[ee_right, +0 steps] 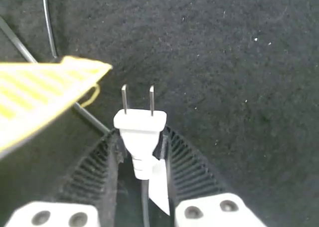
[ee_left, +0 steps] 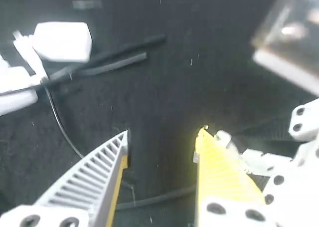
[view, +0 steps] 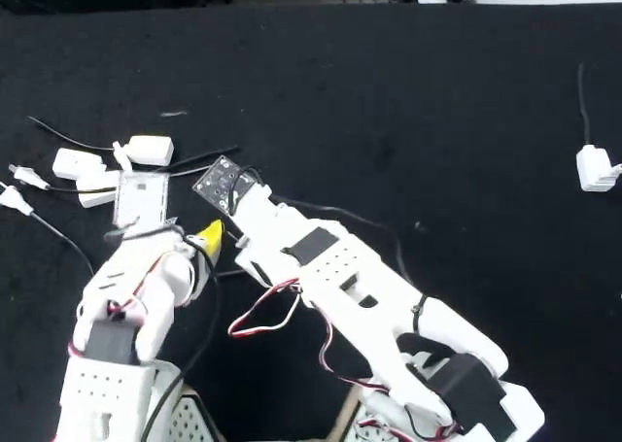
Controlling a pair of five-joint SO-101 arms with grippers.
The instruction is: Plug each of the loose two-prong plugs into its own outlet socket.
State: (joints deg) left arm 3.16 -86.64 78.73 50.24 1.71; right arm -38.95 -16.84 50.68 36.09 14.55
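Right hand (ee_right: 140,138) apparently snug around plug (ee_right: 139,121)

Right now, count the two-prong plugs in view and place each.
3 for certain: one plug in the right gripper, prongs out; a second plug and a third plug by the table's left edge. The white block at far right may be another; the arms may hide more.

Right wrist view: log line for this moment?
right gripper: shut on plug, prongs exposed | left gripper: open, empty | insertion: not yet done
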